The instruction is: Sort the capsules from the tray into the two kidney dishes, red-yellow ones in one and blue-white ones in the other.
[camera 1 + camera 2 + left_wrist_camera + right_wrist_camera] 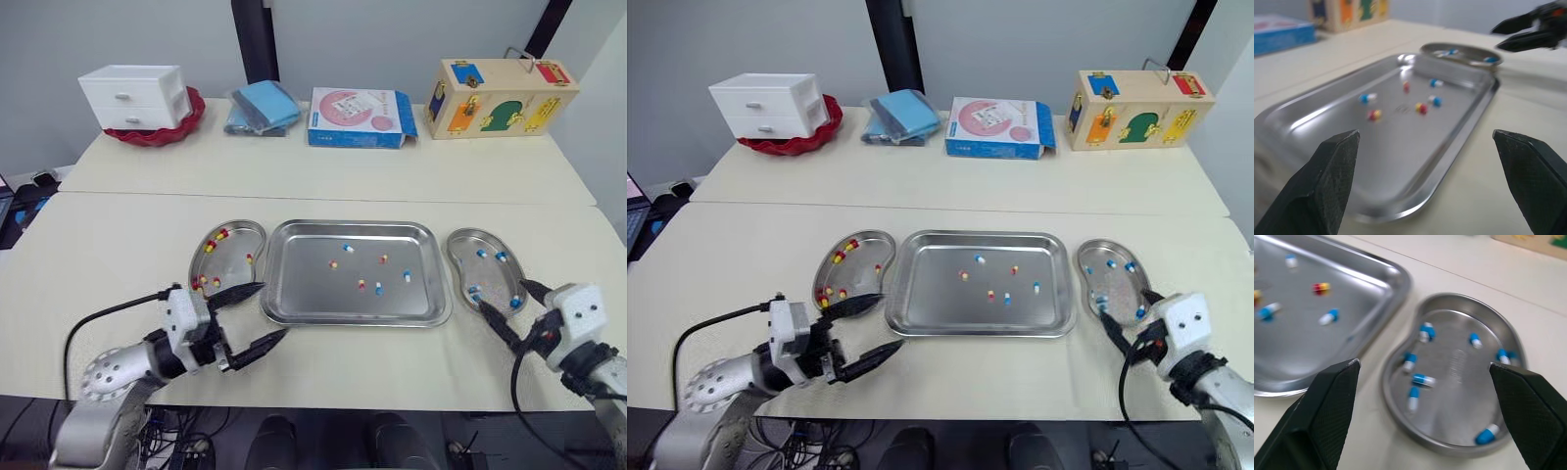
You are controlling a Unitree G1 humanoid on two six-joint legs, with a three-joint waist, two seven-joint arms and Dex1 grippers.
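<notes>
A steel tray (294,294) in the middle of the table holds several red-yellow and blue-white capsules (361,286). To its left, a kidney dish (235,257) holds red-yellow capsules (220,235). The kidney dish (468,257) to the tray's right holds blue-white capsules (1419,379). My left gripper (253,315) hovers open at the tray's front left corner, nothing between its fingers. My right gripper (511,304) is open and empty just in front of the right dish (1459,362). In the left wrist view the tray (1327,147) lies ahead.
At the table's far side stand a white drawer box (134,96) on a red plate, a blue folded cloth (263,107), a blue-pink box (359,117) and a wooden latch box (500,98). Cables run from both wrists.
</notes>
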